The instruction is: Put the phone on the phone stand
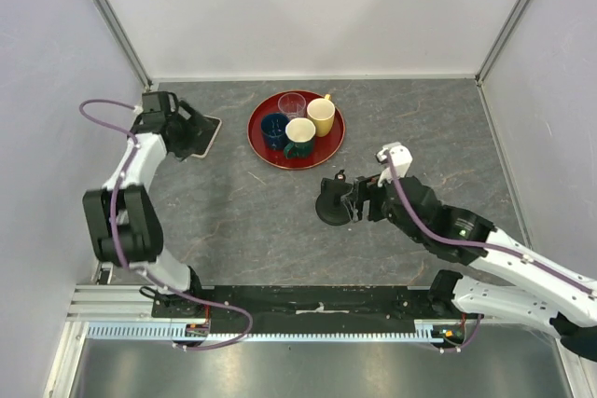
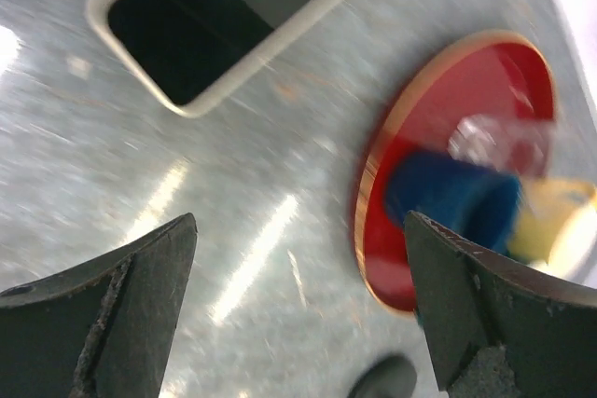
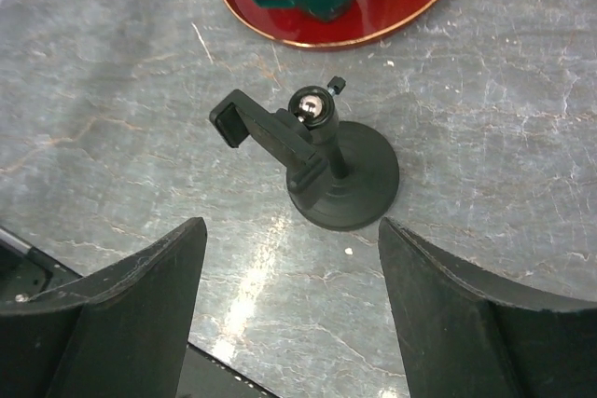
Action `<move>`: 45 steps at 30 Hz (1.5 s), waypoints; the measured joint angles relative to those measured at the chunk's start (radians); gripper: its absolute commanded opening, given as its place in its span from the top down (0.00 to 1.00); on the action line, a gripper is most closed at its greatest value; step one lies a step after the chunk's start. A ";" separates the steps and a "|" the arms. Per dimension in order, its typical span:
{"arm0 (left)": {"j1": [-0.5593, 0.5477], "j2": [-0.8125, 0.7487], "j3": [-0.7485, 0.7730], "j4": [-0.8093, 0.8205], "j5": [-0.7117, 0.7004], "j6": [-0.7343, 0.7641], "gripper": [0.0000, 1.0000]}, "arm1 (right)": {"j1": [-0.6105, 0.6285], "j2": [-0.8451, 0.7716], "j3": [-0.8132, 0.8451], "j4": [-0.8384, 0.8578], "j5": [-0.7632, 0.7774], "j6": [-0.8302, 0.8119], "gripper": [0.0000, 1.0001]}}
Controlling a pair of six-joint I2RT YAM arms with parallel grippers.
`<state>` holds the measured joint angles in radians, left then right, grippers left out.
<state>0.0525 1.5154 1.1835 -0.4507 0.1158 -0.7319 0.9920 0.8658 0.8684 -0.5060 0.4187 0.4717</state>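
Left gripper (image 2: 300, 230) is out by the far-left corner of the worktop, jaws spread wide with nothing between them. The phone (image 2: 219, 20) lies flat on the worktop just ahead of those fingers, dark screen up. No contact that I can make out, though the left wrist view is smeared.

Over on the other side, the right gripper (image 3: 291, 230) hovers just beside the stand (image 3: 317, 151), also gaping and holding nothing. The stand sits on its disc base around mid-worktop, toward the near edge, with its cradle arm hanging off to one side on a ball joint. The red tray (image 1: 264, 150) with its 4 cups (image 1: 300, 128) is parked between phone and stand, nearer the far edge.

So the pick looks like the step in hand, and here's where it could slip:

- The phone is thin and flat on a hard surface. Fingers coming down a touch off may skate over the rim and shove it toward the far-left corner instead of pinching it.
- A direct carry to the stand passes the tray, so a low swing could clip a cup.
- That cradle looks tilted rather than upright. A phone set in crooked may slide straight out.
- The stand looks light. A nudge from either gripper could tip or spin it.
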 measured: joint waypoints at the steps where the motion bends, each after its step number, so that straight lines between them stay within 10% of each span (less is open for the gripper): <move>1: 0.049 0.060 0.016 0.013 0.010 -0.004 0.02 | 0.000 -0.024 -0.002 0.002 -0.001 0.000 0.19; 23: 0.216 0.897 0.878 -0.183 0.082 0.150 0.02 | 0.000 -0.323 -0.026 -0.099 -0.016 0.006 0.17; 45: 0.077 0.646 0.502 -0.230 0.005 0.169 0.00 | 0.000 -0.290 -0.026 -0.067 -0.063 0.006 0.17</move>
<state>0.1291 2.1616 1.6859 -0.6804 0.1211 -0.5632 0.9920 0.5758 0.8421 -0.5732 0.3557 0.4778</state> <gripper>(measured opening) 0.994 0.831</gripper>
